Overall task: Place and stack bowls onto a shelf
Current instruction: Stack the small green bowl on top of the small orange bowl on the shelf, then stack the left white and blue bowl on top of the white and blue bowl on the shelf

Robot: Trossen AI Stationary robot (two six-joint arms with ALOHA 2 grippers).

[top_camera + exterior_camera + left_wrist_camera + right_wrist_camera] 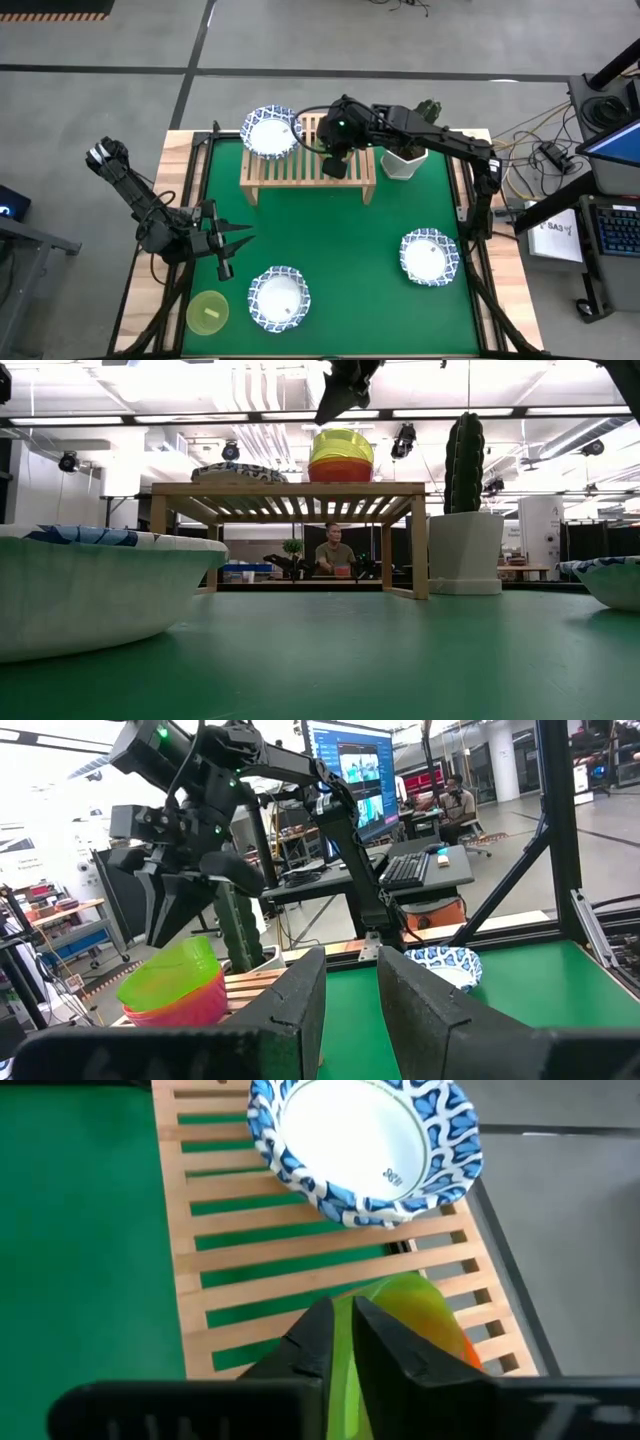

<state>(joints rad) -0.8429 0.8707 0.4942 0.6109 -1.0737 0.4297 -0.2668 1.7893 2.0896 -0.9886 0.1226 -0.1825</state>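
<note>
On the light-wood shelf (300, 172) a yellow-green bowl (341, 448) sits nested in a red bowl (341, 472) near the middle. A white bowl with a blue rim (272, 132) rests on the shelf's left end. My right gripper (330, 410) hangs just above the coloured stack, fingers nearly together, with nothing between them. In the high view it hides the stack. My left gripper (240, 240) waits nearly closed above the table's left side, holding nothing. Two more blue-rimmed bowls (279, 298) (430, 256) and another yellow-green bowl (208, 312) sit on the green mat.
A white pot with a cactus (405, 152) stands right beside the shelf's right end, close to my right arm. A person sits at a desk beyond the table (332, 555). Black frame rails run along the table's sides (462, 200).
</note>
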